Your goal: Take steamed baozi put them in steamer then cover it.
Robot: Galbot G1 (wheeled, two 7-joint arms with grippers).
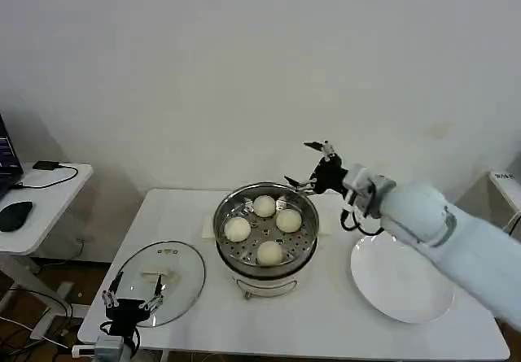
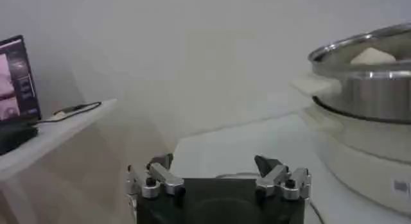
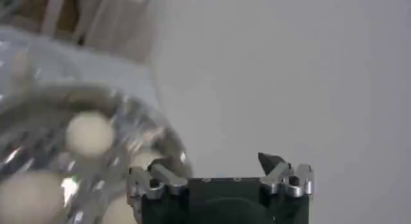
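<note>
Nearest you, the left gripper (image 1: 130,300) hangs at the front left edge of the white table (image 1: 326,321), its fingers spread wide and holding nothing. Just beyond it the glass lid (image 1: 159,283) lies flat on the table, cream handle up, beside the pot and not touching it.

At the centre of the table you have the steel steamer (image 1: 266,230) on its short base. All four buns (image 1: 269,252) sit on the perforated tray inside: one at the front, one to the left, one to the right, one at the back. The pot is uncovered. In the left wrist view the steamer (image 2: 359,84) rises to one side with a bun top (image 2: 371,55) showing over its rim.

To the right of the pot, a white plate (image 1: 401,281) rests on the table.

Farthest back, the right gripper (image 1: 311,167) hovers over the far right rim of the steamer, fingers wide apart and holding nothing. Its wrist view looks down on the buns (image 3: 88,134) in the tray.
</note>
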